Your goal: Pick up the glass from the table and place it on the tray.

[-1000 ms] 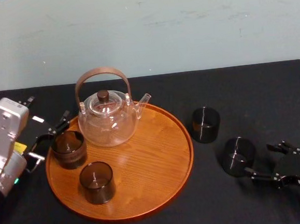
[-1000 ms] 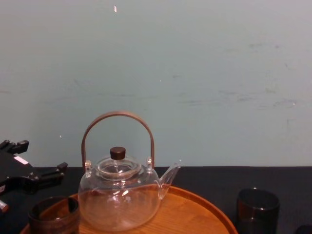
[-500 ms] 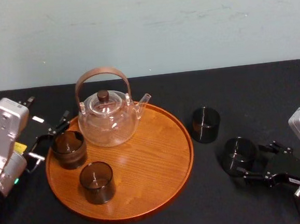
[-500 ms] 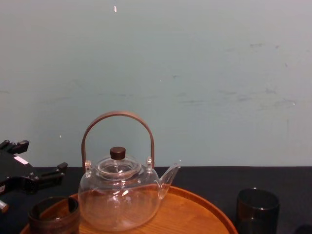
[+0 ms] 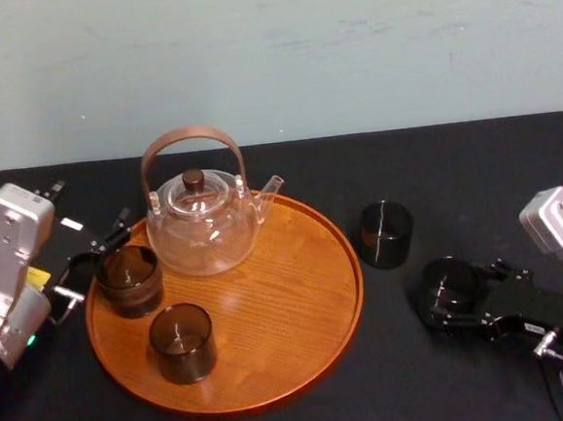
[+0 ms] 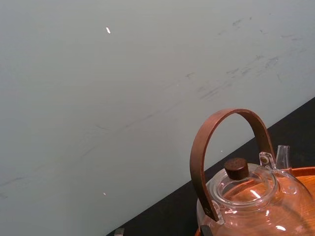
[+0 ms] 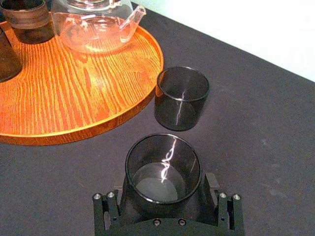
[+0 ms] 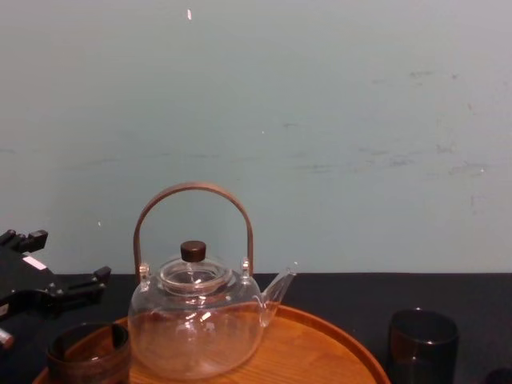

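A dark glass [image 5: 451, 290] stands on the black table right of the tray [image 5: 302, 345]. My right gripper [image 5: 461, 294] is open, with one finger on each side of this glass. In the right wrist view the glass [image 7: 163, 169] sits upright deep between the fingers [image 7: 106, 211]. The round wooden tray [image 7: 74, 98] lies beyond it. My left gripper [image 5: 98, 256] rests open at the tray's left edge, beside a ribbed dark cup [image 5: 129, 279].
A second dark glass [image 5: 387, 233] stands on the table between the tray and the flanked glass. On the tray are a clear teapot [image 5: 202, 222] with a brown handle and another dark glass [image 5: 182, 342]. A pale wall rises behind the table.
My right gripper has slid left until its fingers flank the near glass. The glass, the tray and the left arm have stayed put.
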Controlling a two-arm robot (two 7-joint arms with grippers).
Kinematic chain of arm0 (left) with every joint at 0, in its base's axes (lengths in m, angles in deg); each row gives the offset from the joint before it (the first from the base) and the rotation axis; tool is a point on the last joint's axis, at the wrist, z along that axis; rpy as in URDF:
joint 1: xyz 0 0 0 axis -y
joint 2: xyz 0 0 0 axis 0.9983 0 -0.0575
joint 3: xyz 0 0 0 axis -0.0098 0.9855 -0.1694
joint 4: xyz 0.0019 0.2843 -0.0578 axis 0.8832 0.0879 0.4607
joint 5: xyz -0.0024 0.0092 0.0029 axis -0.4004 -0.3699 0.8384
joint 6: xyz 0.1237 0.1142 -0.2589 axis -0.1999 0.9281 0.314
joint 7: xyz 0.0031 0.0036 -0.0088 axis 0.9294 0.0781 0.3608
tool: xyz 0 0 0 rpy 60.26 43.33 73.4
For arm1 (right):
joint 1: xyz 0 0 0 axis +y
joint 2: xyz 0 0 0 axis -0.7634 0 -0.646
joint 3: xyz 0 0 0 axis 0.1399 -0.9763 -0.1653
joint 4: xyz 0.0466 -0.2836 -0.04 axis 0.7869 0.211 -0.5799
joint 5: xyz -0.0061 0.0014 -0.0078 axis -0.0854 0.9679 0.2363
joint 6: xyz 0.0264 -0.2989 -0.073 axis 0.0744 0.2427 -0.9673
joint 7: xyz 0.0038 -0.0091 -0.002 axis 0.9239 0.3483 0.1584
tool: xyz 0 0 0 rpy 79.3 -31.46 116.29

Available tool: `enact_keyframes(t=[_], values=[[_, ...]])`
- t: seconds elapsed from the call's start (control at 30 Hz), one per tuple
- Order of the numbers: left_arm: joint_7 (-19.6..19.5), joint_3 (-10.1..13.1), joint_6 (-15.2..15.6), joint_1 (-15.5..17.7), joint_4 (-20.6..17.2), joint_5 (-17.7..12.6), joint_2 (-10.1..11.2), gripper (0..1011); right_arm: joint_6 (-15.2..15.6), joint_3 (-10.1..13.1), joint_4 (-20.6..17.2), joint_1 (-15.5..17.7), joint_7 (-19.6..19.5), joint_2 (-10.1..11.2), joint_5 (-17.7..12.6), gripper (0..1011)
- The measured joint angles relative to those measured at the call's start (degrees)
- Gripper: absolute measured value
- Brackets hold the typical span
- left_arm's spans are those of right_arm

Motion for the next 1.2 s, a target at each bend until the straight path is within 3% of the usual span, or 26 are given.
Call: enact_keyframes(t=[0.37, 1.0, 1.2], values=[[0.00, 0.00, 0.00, 0.00, 0.00, 0.00, 0.00, 1001, 0.78, -1.59, 2.07, -2.75, 0.81, -1.28, 0.68, 1002], [0.00, 0.00, 0.00, 0.00, 0.00, 0.00, 0.00, 1001, 0.89, -1.85, 2.37, -3.14, 0.69, -1.44, 1.06, 1002], [0.00, 0.00, 0.00, 0.00, 0.00, 0.00, 0.00, 1001, 0.86, -1.81, 2.35, -3.12, 0.69, -1.42, 0.98, 908]])
